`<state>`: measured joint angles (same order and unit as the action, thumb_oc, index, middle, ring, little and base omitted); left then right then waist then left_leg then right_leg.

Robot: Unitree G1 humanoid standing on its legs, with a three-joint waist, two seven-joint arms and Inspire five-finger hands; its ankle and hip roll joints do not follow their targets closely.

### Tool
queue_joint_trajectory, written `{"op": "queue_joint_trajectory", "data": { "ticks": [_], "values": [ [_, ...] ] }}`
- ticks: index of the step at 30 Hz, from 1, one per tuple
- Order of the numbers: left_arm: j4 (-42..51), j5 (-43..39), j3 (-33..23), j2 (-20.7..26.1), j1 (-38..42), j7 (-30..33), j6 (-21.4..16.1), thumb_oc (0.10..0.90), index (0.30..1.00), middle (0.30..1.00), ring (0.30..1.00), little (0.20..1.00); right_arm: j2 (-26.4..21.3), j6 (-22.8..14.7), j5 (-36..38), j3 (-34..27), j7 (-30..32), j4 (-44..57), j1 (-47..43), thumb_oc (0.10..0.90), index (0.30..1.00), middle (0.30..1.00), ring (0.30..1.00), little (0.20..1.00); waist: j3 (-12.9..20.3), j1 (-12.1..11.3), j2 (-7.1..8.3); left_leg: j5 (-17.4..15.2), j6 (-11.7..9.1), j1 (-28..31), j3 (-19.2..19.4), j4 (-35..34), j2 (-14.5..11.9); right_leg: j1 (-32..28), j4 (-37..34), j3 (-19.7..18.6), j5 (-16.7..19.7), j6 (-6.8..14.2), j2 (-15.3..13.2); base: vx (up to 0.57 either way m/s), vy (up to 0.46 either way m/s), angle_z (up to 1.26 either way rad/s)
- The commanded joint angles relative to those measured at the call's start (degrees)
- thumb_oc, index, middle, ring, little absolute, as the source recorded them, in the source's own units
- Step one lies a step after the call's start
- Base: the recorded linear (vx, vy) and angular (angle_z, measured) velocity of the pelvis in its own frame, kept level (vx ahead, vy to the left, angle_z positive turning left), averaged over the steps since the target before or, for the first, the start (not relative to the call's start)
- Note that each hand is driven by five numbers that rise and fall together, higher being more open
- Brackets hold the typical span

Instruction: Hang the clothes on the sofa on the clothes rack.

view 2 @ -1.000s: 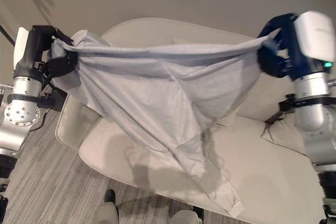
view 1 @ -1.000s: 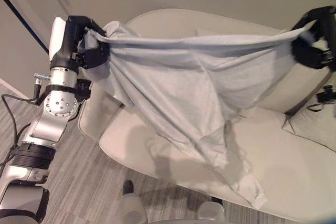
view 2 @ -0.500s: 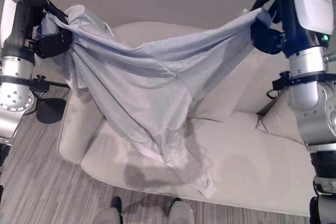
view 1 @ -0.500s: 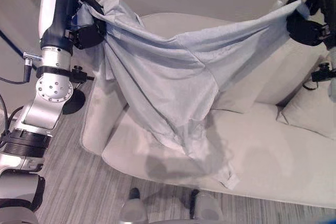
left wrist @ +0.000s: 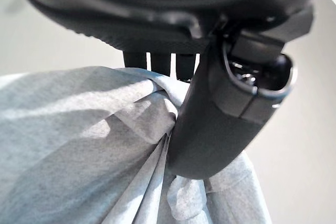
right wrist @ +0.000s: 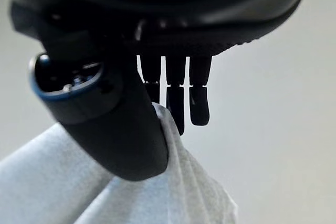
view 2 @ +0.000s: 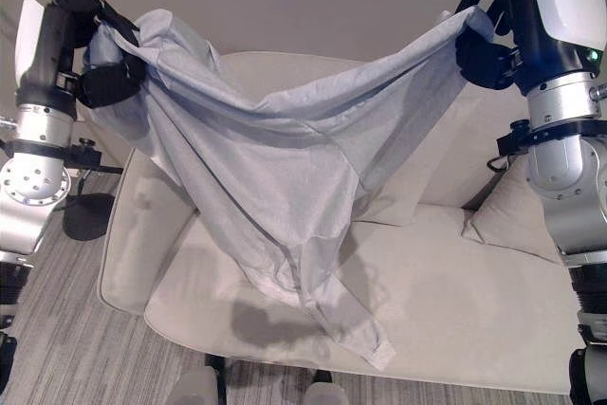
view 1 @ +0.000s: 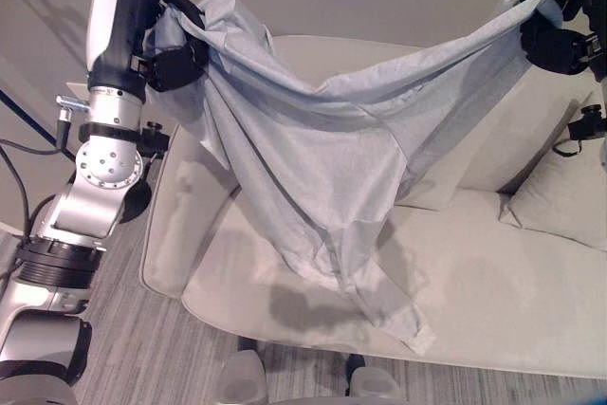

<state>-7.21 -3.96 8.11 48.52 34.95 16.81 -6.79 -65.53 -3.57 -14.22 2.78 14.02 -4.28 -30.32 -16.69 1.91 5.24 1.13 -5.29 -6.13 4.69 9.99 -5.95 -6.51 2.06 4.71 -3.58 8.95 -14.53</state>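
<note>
Two hands hold one garment above the cream sofa (view 2: 455,301). Pale grey-blue garment (view 2: 285,187) spans across sofa's back, stretched wide, its lowest corner drooping to the seat's front edge (bunched there). Left hand (view 1: 175,49) pinches one upper corner over sofa's arm; right hand (view 2: 488,40) clamps the other. Cushion (view 2: 517,220) lies on sofa's seat.

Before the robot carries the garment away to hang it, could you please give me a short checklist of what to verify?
1. Left hand pinches one end of the pale grey cotton shirt: ok.
2. Right hand pinches the other end: ok.
3. Shirt spread between the hands: ok.
4. Shirt's hanging tail clear of the cream upholstered sofa: no.
5. Clothes rack located: cannot tell.
</note>
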Motion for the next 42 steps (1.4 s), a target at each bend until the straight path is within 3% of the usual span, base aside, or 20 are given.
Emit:
{"op": "queue_joint_trajectory", "data": {
  "ticks": [1,2,3,4,5,7,8,10,11,13,15,16,17,18,21,22,27,35,39,42],
  "values": [
    [1.05,-0.49,-2.89,2.60,7.12,4.35,-4.25,0.400,0.300,0.300,0.300,0.300,-5.84,-0.84,1.34,-2.28,4.61,1.60,-4.58,0.400,0.300,0.300,0.300,0.300,7.71,-0.45,-0.47,3.14,-3.30,3.69,-5.52,-5.09,-12.49,-0.29,-1.79,0.88,-2.15,-1.16,2.54,0.06,0.516,-0.21],
    [1.01,-0.37,-1.99,3.42,8.10,4.45,-4.33,0.400,0.300,0.300,0.300,0.300,-6.10,-0.87,1.46,-2.26,4.59,1.17,-4.34,0.400,0.300,0.300,0.300,0.300,7.82,-0.21,-1.26,5.61,-4.06,3.69,-8.12,-4.41,-13.87,-0.22,-1.31,-0.04,-1.55,-0.22,0.84,0.05,0.311,-0.19],
    [0.90,-0.38,-1.83,3.42,8.28,4.47,-4.36,0.400,0.300,0.300,0.300,0.300,-6.11,-0.89,1.47,-2.37,4.59,1.16,-4.23,0.400,0.300,0.300,0.300,0.300,8.01,-0.14,-1.26,5.37,-4.16,3.69,-8.22,-4.51,-13.93,-0.30,-1.38,0.12,-1.82,-0.21,0.89,0.10,0.593,-0.29],
    [0.50,-0.37,-1.48,4.58,8.52,4.83,-4.79,0.400,0.300,0.300,0.300,0.300,-6.70,-0.91,1.17,-2.26,4.96,0.96,-4.39,0.400,0.300,0.300,0.300,0.300,8.54,-0.39,-2.06,6.12,-5.08,3.94,-12.15,-4.21,-13.45,0.02,-1.56,-1.23,-0.50,1.02,-0.59,0.21,0.665,-0.19],
    [1.01,0.06,-2.42,4.89,8.02,4.60,-4.38,0.400,0.300,0.300,0.300,0.300,-6.29,-0.39,0.85,-2.99,4.00,0.40,-4.32,0.400,0.300,0.300,0.300,0.300,10.17,0.24,-3.67,0.33,-6.47,5.79,-13.60,-6.13,-11.73,-0.25,-1.59,-1.26,0.66,2.61,-3.19,0.20,0.945,-0.33],
    [1.09,0.13,-1.81,3.99,8.07,4.52,-4.20,0.400,0.300,0.300,0.300,0.300,-5.23,0.69,-0.44,-4.72,3.39,0.36,-2.26,0.400,0.300,0.300,0.300,0.300,10.91,1.13,-4.08,-4.18,-5.83,7.05,-11.83,-7.04,-7.65,0.62,-1.29,-1.00,7.36,4.98,-8.35,0.11,0.781,-0.30],
    [1.26,0.41,-1.71,4.33,8.19,4.42,-3.88,0.400,0.300,0.300,0.300,0.300,-4.78,1.15,-0.95,-4.66,3.30,0.31,-2.35,0.400,0.300,0.300,0.300,0.300,10.65,0.85,-3.74,-5.61,-4.33,8.18,-11.09,-7.96,-6.02,2.64,-0.10,-1.10,10.43,4.94,-9.70,0.01,0.597,-0.14],
    [1.99,1.82,-2.00,5.31,7.90,4.46,-3.48,0.400,0.300,0.300,0.300,0.300,-2.99,1.78,-1.40,-4.67,3.54,1.09,-3.28,0.400,0.300,0.300,0.300,0.300,9.72,-1.25,-3.90,-7.24,-2.06,10.42,-6.37,-8.69,-3.36,5.84,2.44,3.71,13.80,3.37,-12.40,-0.08,0.513,-0.37],
    [2.47,2.35,-1.99,5.58,8.04,4.37,-3.31,0.400,0.300,0.300,0.300,0.300,-2.61,1.97,-1.55,-4.43,4.04,1.13,-4.01,0.400,0.300,0.300,0.300,0.300,9.00,-1.24,-4.43,-6.98,-1.17,10.53,-5.59,-9.00,-2.55,6.43,5.08,4.27,12.66,2.55,-11.26,-0.16,0.456,-0.78],
    [2.77,3.11,-1.95,5.65,8.06,4.27,-3.20,0.400,0.300,0.300,0.300,0.300,-2.38,1.87,-1.04,-4.07,4.74,0.83,-4.88,0.400,0.300,0.300,0.300,0.300,8.05,-0.55,-5.34,-4.90,0.30,10.74,-6.15,-11.00,-0.62,8.46,12.02,-0.11,8.90,1.10,-5.22,-0.15,0.415,-0.41],
    [2.46,3.32,-2.23,6.53,8.47,4.05,-2.74,0.400,0.300,0.300,0.300,0.300,-2.57,1.27,-0.28,-2.95,5.07,0.63,-6.57,0.400,0.300,0.300,0.300,0.300,8.04,-1.93,-5.73,-3.32,1.36,10.27,-5.37,-12.67,1.03,7.91,16.06,2.56,4.72,-0.13,-2.28,-0.14,0.283,0.02],
    [2.57,3.37,-2.27,6.55,8.74,3.86,-2.52,0.400,0.300,0.300,0.300,0.300,-2.95,1.15,0.18,-2.59,5.19,0.32,-7.26,0.400,0.300,0.300,0.300,0.300,8.01,-2.00,-5.67,-3.30,1.26,10.56,-5.99,-13.42,1.63,7.54,18.27,3.56,0.72,-1.15,-0.67,-0.10,0.136,-0.24],
    [2.58,3.37,-2.32,6.53,8.78,3.85,-2.50,0.400,0.300,0.300,0.300,0.300,-3.00,1.13,0.21,-2.51,5.20,0.25,-7.41,0.400,0.300,0.300,0.300,0.300,7.95,-1.88,-5.68,-3.04,1.23,10.42,-6.12,-13.45,1.62,7.67,18.41,3.69,0.75,-1.29,-0.69,-0.11,0.033,-0.16],
    [2.40,3.03,-2.39,5.66,8.65,4.02,-2.63,0.400,0.300,0.300,0.300,0.300,-3.65,1.09,0.05,-2.32,5.82,-0.36,-7.73,0.400,0.300,0.300,0.300,0.300,7.42,-1.74,-4.44,-3.27,1.32,9.94,-6.54,-12.81,3.11,7.29,17.68,1.81,-3.06,-2.03,3.79,-0.17,0.000,0.09],
    [2.38,2.66,-4.39,5.68,7.31,3.78,-2.34,0.400,0.300,0.300,0.300,0.300,-3.71,1.39,0.38,-2.54,5.25,-1.59,-8.17,0.400,0.300,0.300,0.300,0.300,7.68,-2.71,-2.47,-3.20,1.01,8.85,-6.43,-11.91,4.06,3.34,8.80,1.43,-4.86,-3.73,6.33,-0.10,-0.078,0.37],
    [2.83,2.63,-4.88,5.99,7.23,4.74,-2.93,0.400,0.300,0.300,0.300,0.300,-2.64,0.52,0.64,0.36,5.73,-0.77,-12.04,0.400,0.300,0.300,0.300,0.300,7.86,-3.71,-1.97,-2.94,0.36,8.40,-5.35,-11.77,3.45,2.60,3.72,2.29,-1.94,-2.72,6.90,-0.09,-0.187,0.24],
    [3.33,1.58,-8.87,5.06,1.83,4.86,-3.38,0.400,0.300,0.300,0.300,0.300,0.52,-0.20,1.73,0.16,5.17,0.47,-10.47,0.400,0.300,0.300,0.300,0.300,10.05,-3.72,-1.73,-2.10,-0.41,10.00,-4.08,-13.34,1.76,-1.74,-4.23,4.24,-0.21,-2.68,8.29,0.02,-0.117,-0.06],
    [5.47,1.10,-7.13,3.09,4.73,5.40,-3.64,0.400,0.300,0.300,0.300,0.300,-1.46,-1.22,3.10,-1.72,6.40,2.56,-10.25,0.400,0.300,0.300,0.300,0.300,8.51,-3.62,-0.89,0.99,-3.48,7.08,-5.54,-11.46,0.20,-2.85,-3.97,5.99,-1.50,-4.42,9.81,-0.09,-0.136,0.21],
    [7.57,1.32,-8.43,3.36,4.11,5.22,-4.00,0.400,0.300,0.300,0.300,0.300,-1.70,-2.14,3.09,1.78,6.71,3.23,-15.93,0.400,0.300,0.300,0.300,0.300,6.98,-4.32,-0.20,-0.38,-3.73,3.91,-4.83,-4.43,-0.12,-3.66,-3.98,7.44,-1.60,-5.31,9.37,-0.15,-0.127,0.33],
    [10.61,0.87,-10.11,2.12,2.08,4.35,-4.63,0.400,0.300,0.300,0.300,0.300,-0.27,-2.62,1.77,4.17,6.14,5.42,-18.43,0.400,0.300,0.300,0.300,0.300,6.16,-4.60,0.86,-7.38,-1.51,4.20,0.45,5.74,-0.04,-1.98,-2.87,9.88,-0.86,-5.82,7.60,-0.20,-0.067,0.43]
  ]
}}
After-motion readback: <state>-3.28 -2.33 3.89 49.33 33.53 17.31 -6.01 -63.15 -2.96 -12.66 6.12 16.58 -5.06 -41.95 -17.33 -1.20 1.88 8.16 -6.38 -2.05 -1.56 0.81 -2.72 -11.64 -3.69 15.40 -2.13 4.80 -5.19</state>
